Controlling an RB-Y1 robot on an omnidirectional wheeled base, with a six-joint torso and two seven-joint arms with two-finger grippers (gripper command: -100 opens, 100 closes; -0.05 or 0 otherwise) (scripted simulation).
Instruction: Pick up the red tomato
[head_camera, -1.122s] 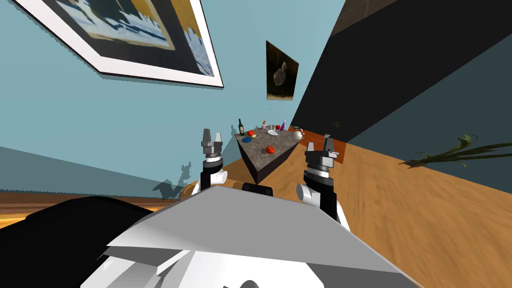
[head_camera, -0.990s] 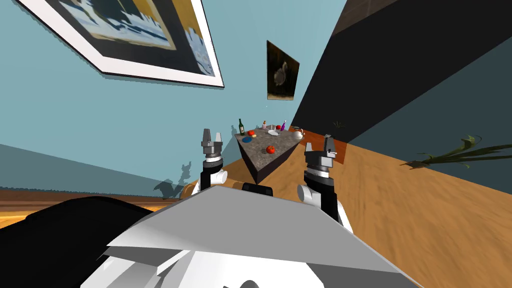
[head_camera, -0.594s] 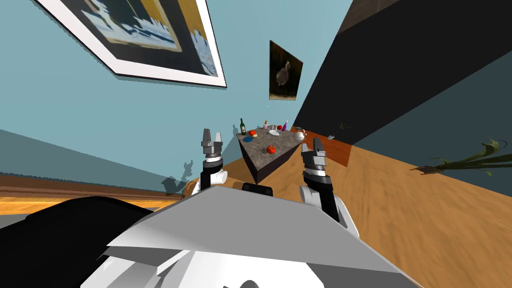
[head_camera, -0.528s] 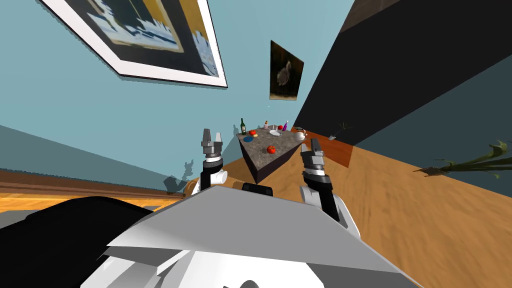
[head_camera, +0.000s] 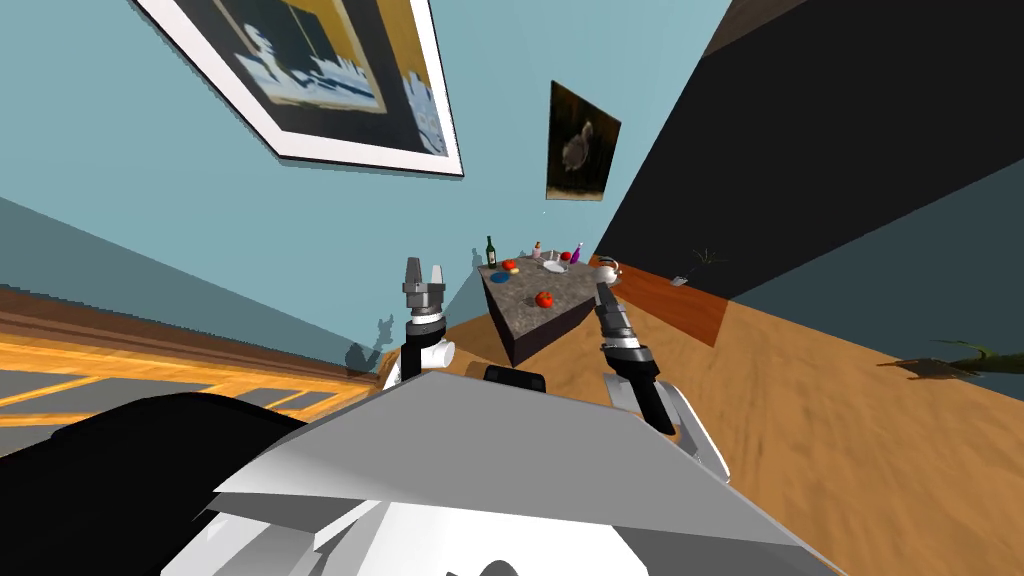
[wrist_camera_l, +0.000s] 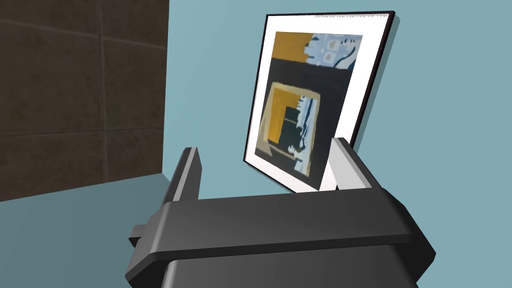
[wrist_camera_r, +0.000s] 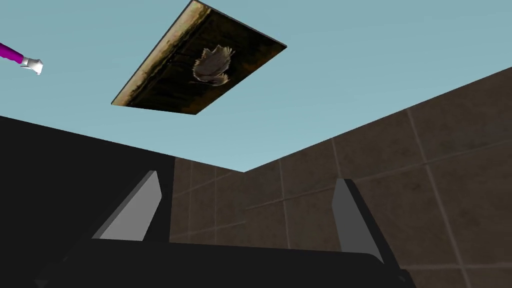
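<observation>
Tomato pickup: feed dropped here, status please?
Left gripper, right gripper: jaws open, empty. Red tomato on grey table, untouched. White teapot at table corner nearest right gripper.

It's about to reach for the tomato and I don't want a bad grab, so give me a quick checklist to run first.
1. Sight of the tomato: ok, standing free on the grey table.
2. Opening of the right gripper: ok, fingers apart, nothing held.
3. Aim of the right gripper: not ok, it points up at the wall.
4. Reach to the tomato: cannot tell, the right gripper looks short of it.
5. Clearance from the left gripper: ok, raised left of the table, open.
</observation>
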